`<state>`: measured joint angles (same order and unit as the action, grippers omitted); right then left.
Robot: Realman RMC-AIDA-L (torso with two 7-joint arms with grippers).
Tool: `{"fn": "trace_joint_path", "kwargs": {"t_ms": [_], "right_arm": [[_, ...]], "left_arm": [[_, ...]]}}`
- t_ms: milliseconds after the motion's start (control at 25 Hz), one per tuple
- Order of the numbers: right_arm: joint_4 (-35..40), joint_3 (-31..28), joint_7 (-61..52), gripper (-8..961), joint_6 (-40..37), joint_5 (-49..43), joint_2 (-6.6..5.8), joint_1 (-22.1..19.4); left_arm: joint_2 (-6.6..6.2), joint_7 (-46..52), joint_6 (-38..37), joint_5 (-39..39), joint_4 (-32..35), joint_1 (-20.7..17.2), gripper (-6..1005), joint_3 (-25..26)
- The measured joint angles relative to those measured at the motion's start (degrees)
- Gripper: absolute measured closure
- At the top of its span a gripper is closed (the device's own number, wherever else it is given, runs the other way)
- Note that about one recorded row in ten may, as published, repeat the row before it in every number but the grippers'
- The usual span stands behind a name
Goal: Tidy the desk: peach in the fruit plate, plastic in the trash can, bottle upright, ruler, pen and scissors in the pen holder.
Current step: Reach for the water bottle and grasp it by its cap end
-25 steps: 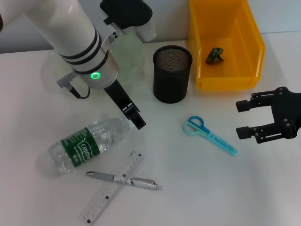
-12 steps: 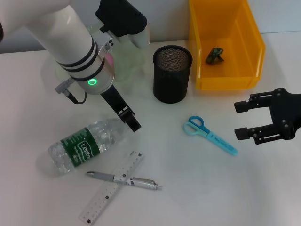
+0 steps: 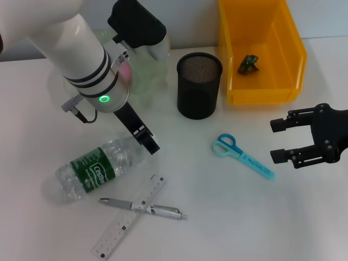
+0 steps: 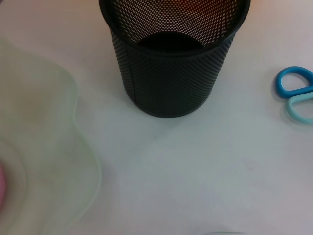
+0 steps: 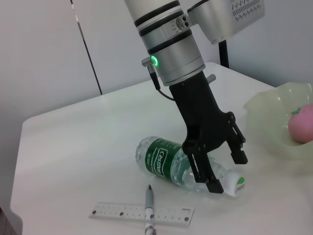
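Note:
A clear bottle [image 3: 100, 167] with a green label lies on its side at the front left; it also shows as the bottle [image 5: 171, 164] in the right wrist view. My left gripper [image 3: 148, 142] hangs open just over its cap end, jaws spread, as the left gripper [image 5: 226, 169] there shows. A pink peach [image 3: 126, 70] rests in the pale green fruit plate [image 3: 147, 73]. Green plastic [image 3: 249, 64] lies in the yellow trash can [image 3: 261, 92]. The ruler [image 3: 128, 223] and pen [image 3: 144, 206] lie crossed at the front. Blue scissors [image 3: 242, 155] lie right of the black mesh pen holder [image 3: 199, 84]. My right gripper [image 3: 304, 142] is open, right of the scissors.
The left arm's white body covers part of the plate in the head view. The left wrist view shows the pen holder [image 4: 173, 58], the scissors' handles [image 4: 296, 93] and the plate's rim [image 4: 73, 147]. A table edge runs behind the bottle in the right wrist view.
My left gripper has drifted left and slightly toward the front, closer to the bottle's cap end. The peach has come into view in the plate. The right gripper has barely moved.

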<state>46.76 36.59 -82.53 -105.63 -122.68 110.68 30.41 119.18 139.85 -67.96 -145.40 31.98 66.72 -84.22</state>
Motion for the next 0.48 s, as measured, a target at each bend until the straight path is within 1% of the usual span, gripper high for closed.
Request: {"fn": "trace_joint_path", "kwargs": {"t_ms": [480], "right_arm": [[0.0,0.0,-0.2,195,0.0,0.0,0.06,0.5]], "left_arm": [[0.0,0.0,0.0,0.0,0.0,-0.1,158,-0.1]]}}
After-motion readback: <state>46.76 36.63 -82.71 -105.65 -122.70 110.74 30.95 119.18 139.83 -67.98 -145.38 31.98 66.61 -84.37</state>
